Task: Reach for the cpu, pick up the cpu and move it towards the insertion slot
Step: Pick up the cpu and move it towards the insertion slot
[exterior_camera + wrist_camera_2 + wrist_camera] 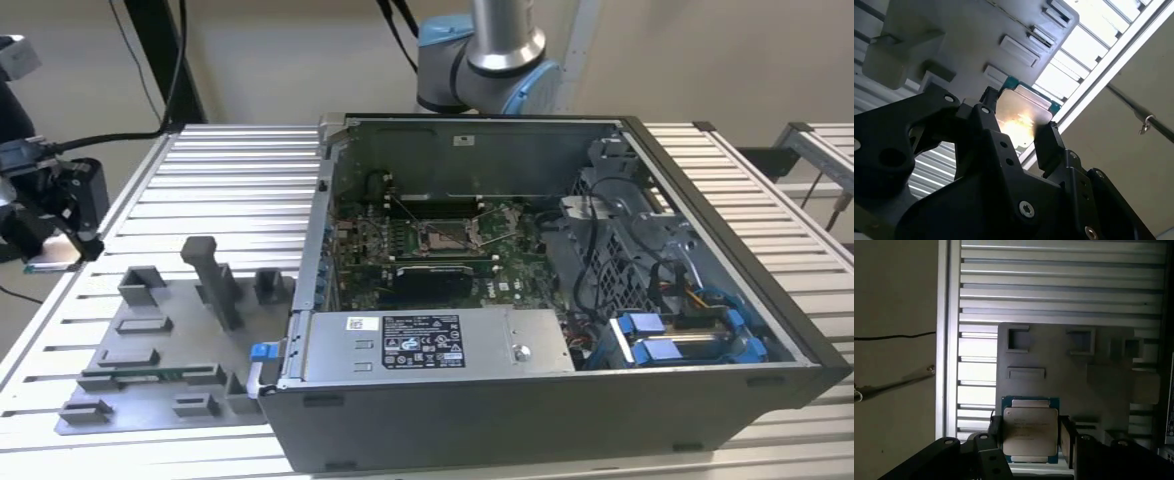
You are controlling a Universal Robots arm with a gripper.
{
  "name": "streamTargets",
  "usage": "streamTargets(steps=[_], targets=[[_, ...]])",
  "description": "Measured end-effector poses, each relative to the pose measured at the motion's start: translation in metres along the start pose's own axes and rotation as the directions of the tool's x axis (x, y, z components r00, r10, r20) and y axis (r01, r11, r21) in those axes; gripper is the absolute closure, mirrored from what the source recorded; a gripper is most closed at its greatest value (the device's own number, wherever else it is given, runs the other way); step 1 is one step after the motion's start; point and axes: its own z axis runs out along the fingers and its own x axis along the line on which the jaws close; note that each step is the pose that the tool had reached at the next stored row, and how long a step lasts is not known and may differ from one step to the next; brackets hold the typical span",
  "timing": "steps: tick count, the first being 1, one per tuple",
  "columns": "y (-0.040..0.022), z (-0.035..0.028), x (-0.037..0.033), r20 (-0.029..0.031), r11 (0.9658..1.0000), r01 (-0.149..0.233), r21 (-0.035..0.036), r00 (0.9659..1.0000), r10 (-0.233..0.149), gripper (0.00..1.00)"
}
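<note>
In both wrist views my gripper (1031,437) is shut on the cpu (1030,432), a flat square chip with a silvery top and a thin green rim. One black finger (995,432) presses each of two opposite sides. The second wrist view shows the cpu (1021,117) gleaming in the gripper (1016,125), held above the table with the grey plastic fixture (969,30) behind it. In the exterior view the gripper (54,252) hangs at the far left, beyond the fixture (174,340). The insertion slot (445,238) lies inside the open computer case, well to the exterior view's right of the gripper.
The open computer case (561,400) fills the middle of the slatted metal table (227,190). A white-labelled grey metal box (427,345) sits at its front and a drive bay with blue latches (681,340) at the exterior view's right. The arm's base (481,60) rises behind the case.
</note>
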Motion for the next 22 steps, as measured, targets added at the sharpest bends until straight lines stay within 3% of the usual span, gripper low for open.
streamTargets(steps=[14, 19, 22], targets=[[0.0007, -0.0384, 0.0001, -0.0001, 1.0000, 0.000, 0.0095, 1.0000, 0.000, 1.00], [0.0009, -0.0475, 0.0001, -0.0001, 0.9999, 0.000, 0.0117, 1.0000, 0.000, 1.00], [0.0009, -0.0474, 0.0001, 0.0001, 0.9999, 0.000, 0.0116, 1.0000, 0.000, 1.00]])
